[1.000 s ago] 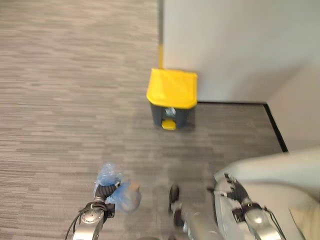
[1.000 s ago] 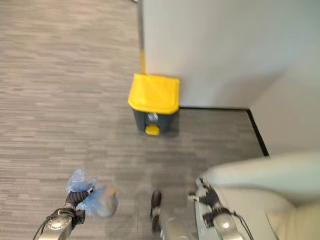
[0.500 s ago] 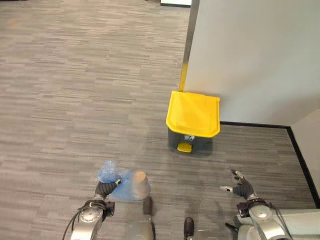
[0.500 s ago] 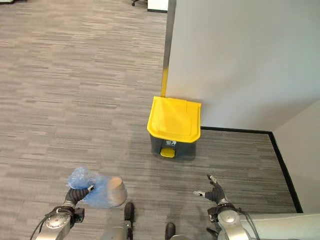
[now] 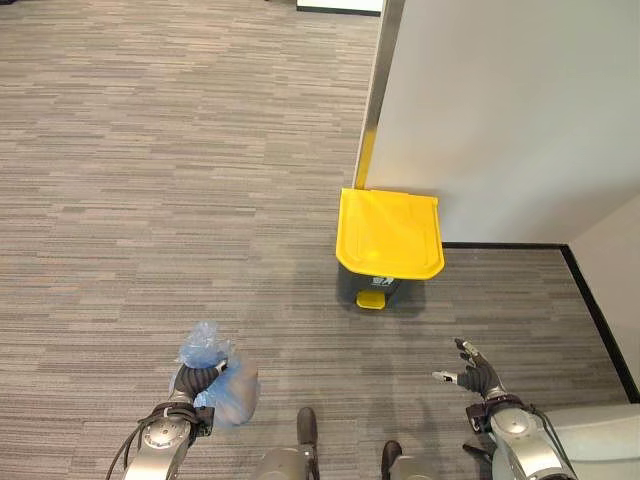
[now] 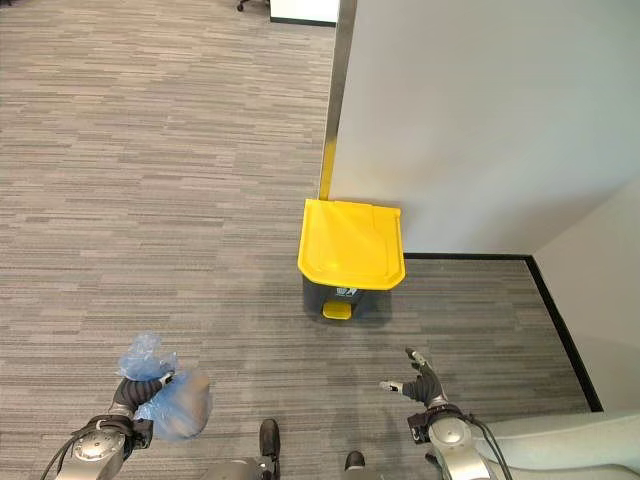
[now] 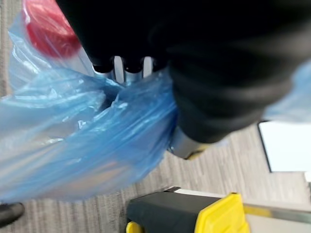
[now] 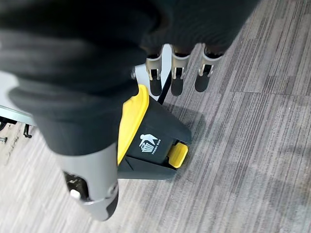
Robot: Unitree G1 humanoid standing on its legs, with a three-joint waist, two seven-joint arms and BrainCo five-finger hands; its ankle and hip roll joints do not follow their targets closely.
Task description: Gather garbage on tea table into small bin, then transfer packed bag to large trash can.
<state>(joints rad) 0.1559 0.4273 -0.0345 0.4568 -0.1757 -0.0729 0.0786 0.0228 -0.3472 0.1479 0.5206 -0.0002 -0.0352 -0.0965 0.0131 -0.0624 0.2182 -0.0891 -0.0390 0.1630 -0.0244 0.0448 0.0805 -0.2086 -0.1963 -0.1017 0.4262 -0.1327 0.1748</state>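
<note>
A blue plastic garbage bag [image 5: 222,385] hangs from my left hand [image 5: 192,380] at the lower left, its gathered neck [image 7: 127,92] clamped in the curled fingers. Something red [image 7: 47,30] shows through the bag in the left wrist view. The large trash can [image 5: 388,245], dark grey with a shut yellow lid and a yellow foot pedal [image 5: 371,299], stands on the carpet against the white wall ahead. My right hand [image 5: 474,374] floats at the lower right with straight fingers, holding nothing; the can [image 8: 150,141] lies just past it.
A white wall [image 5: 510,110] with a metal corner post [image 5: 378,85] rises behind the can. A black skirting line [image 5: 595,300] runs along the wall at the right. Grey striped carpet [image 5: 150,180] spreads open to the left and front.
The whole picture swung: the camera moved, and the can now sits centred ahead. The pale bulk at the lower right a second ago is mostly gone. The bag stays in my left hand.
</note>
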